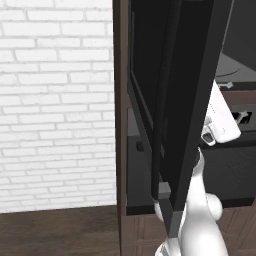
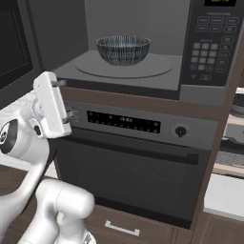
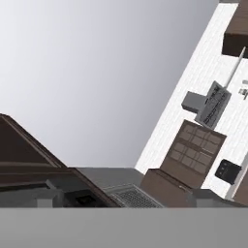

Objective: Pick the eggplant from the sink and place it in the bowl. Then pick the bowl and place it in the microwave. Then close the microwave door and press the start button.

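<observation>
Sitting with gripper (image 2: 71, 114) spread and empty, just right of the open microwave door (image 1: 170, 100), bowl (image 2: 123, 49) already inside on turntable.

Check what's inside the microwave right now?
The bowl sits on the round glass turntable inside the open microwave. The bowl's wall hides its bottom, so I can't confirm the eggplant.

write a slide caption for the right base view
Bowl sits on the turntable inside the open microwave above the oven, gripper open and empty beside it.
</observation>
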